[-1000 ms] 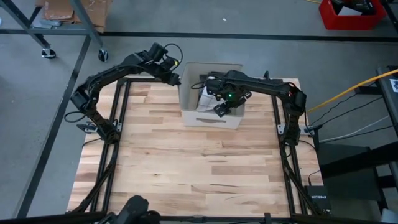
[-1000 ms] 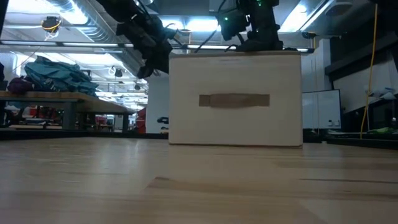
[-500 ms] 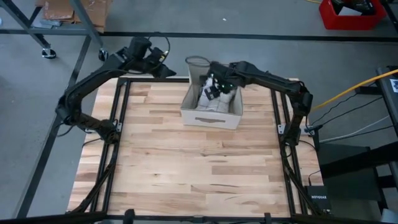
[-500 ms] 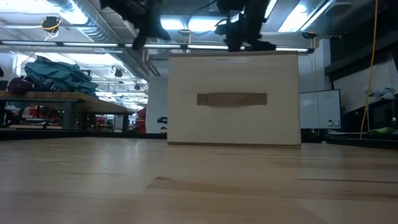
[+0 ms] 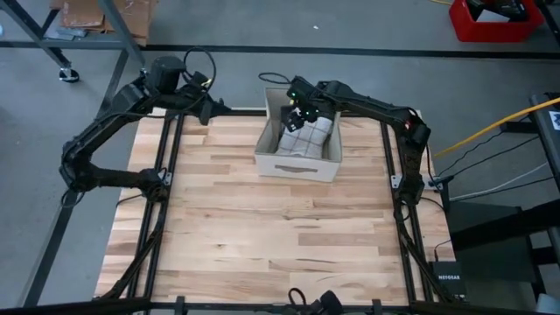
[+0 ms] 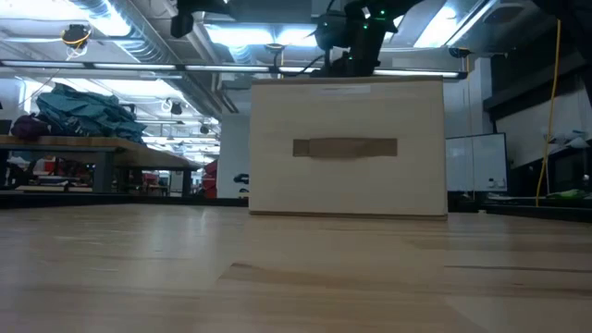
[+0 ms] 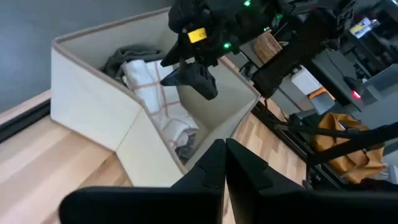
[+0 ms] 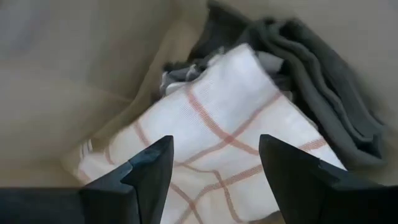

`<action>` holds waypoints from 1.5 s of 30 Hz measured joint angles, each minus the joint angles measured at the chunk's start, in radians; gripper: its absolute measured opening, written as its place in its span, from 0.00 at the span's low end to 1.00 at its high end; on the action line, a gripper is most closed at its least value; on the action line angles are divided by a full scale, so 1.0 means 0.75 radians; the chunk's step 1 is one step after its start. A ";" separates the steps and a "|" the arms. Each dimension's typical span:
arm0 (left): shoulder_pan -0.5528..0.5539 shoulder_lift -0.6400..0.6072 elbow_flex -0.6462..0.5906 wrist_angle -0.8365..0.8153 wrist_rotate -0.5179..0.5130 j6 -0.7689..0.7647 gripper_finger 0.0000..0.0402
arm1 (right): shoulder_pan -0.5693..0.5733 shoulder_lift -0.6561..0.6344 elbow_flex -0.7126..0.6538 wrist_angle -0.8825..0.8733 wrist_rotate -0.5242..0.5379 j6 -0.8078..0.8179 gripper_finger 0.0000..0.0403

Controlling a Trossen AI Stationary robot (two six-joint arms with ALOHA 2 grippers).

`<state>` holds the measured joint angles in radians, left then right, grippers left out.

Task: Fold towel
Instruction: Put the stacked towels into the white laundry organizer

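Note:
A white towel with red check lines (image 8: 230, 124) lies crumpled inside a beige fabric bin (image 5: 296, 166) at the table's far middle. It rests against dark grey cloth (image 8: 311, 68) in the same bin. My right gripper (image 8: 214, 158) hangs open just above the white towel, pointing steeply down into the bin (image 5: 297, 114), touching nothing. My left gripper (image 7: 224, 165) is shut and empty. It is raised over the table's far left corner (image 5: 206, 109), well clear of the bin.
The bin has a flat handle slot on its near wall (image 6: 345, 148). Bare wooden tabletop (image 5: 280, 236) stretches from the bin to the near edge. Black frame rails (image 5: 166, 201) run along both sides of the table.
My left gripper has pulled away from the bin's far left corner, going up and toward the table's left edge, still shut. My right gripper has shifted toward the far edge over the bin and tipped from a shallow slant to point steeply down, staying open.

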<state>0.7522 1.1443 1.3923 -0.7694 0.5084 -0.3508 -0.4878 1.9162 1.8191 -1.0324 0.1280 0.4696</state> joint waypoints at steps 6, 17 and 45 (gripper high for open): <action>0.000 -0.031 0.000 -0.085 -0.025 0.014 0.01 | 0.005 0.007 0.001 0.034 0.001 -0.115 0.55; -0.013 -0.032 0.000 -0.119 -0.107 0.012 0.01 | 0.004 0.177 0.001 0.062 0.045 -0.204 0.03; -0.044 -0.032 0.001 -0.173 -0.124 -0.009 0.01 | 0.006 0.422 0.360 -0.138 -0.127 -0.164 0.05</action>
<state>0.7193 1.1206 1.3930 -0.8994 0.4151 -0.3573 -0.4835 2.2324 2.0889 -1.1361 0.0325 0.3466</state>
